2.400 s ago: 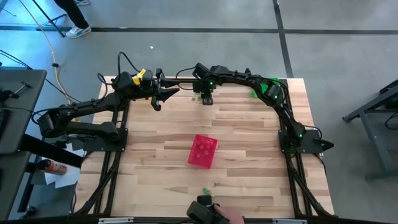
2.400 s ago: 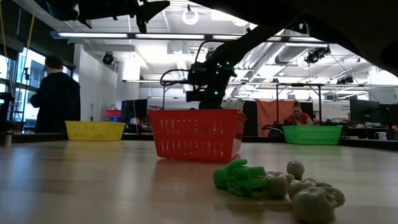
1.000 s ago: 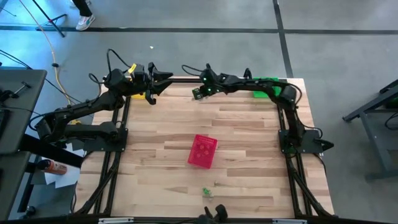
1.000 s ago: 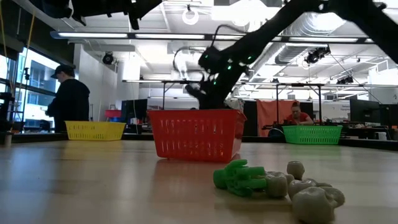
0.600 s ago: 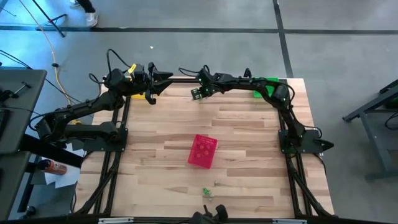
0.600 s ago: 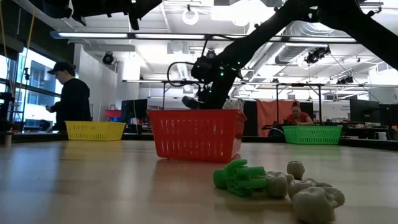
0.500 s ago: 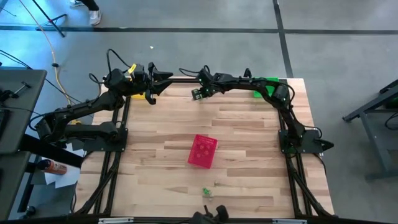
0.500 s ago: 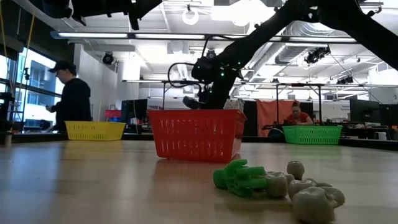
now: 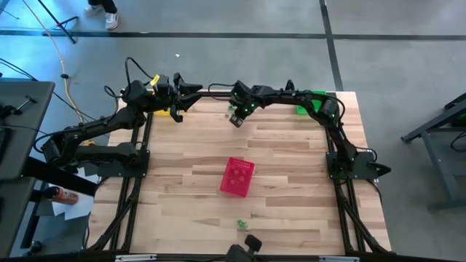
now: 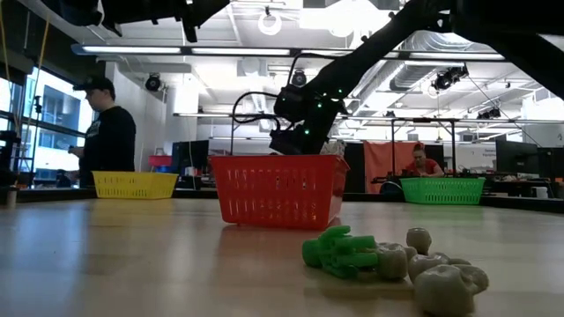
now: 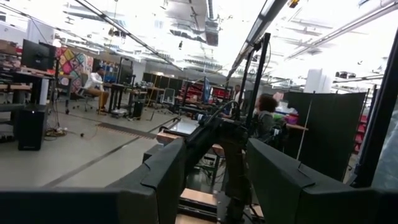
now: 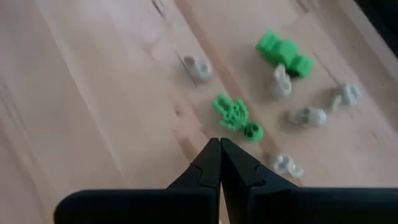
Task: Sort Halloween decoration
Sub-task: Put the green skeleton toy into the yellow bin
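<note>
Your right end effector (image 9: pixel 234 121), clenched and empty, has just turned low over the table near the far edge. Trinkets lie scattered right by its fingertips, unsorted. Your left end effector (image 9: pixel 182 100) stays released, parked at the far left corner.

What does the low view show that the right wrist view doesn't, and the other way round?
Only the low view: the red basket standing mid-table, the yellow basket and green basket at the far edge, a person standing in the room, and the right arm hanging beyond the red basket.
Only the right wrist view: the right gripper, fingers shut and empty, looking down on scattered pieces.
Both: the wooden table with green trinkets and pale trinkets lying loose; whether they are the same pieces, I cannot tell.
</note>
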Tool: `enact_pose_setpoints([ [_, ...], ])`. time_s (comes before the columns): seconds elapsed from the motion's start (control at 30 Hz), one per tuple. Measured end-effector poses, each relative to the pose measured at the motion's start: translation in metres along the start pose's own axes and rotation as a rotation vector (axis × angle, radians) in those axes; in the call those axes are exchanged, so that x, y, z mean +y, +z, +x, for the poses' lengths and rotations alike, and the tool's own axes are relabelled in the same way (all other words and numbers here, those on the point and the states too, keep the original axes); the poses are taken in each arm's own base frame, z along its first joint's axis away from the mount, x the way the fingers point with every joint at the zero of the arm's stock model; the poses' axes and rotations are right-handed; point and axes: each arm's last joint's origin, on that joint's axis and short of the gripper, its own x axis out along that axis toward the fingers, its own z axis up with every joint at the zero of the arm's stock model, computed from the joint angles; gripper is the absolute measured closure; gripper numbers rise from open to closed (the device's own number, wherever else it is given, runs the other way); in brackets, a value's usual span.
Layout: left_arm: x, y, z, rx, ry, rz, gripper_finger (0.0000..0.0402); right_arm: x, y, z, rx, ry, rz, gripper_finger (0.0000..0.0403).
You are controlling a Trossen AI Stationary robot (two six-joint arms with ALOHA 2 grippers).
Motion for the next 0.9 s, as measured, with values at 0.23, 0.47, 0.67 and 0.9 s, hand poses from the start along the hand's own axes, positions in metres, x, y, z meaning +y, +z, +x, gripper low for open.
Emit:
enact_pose_setpoints([
  [0.23, 0.0, 0.0, 0.0, 0.004, 0.001, -0.002, 0.0241, -0.003, 0.004, 0.001, -0.056, -0.031, -0.009, 0.0403],
  [0.47, 0.001, -0.004, 0.0, 0.035, 0.011, -0.017, 0.0241, -0.017, 0.003, 0.004, -0.051, -0.017, 0.075, 0.0403],
  [0.67, 0.002, -0.006, 0.0, 0.061, 0.02, -0.03, 0.0241, -0.022, 0.002, 0.004, -0.047, 0.037, 0.048, 0.0403],
  [0.9, 0.002, -0.007, 0.0, 0.067, 0.023, -0.032, 0.0241, -0.022, -0.006, 0.005, 0.038, 0.077, -0.006, 0.0403],
])
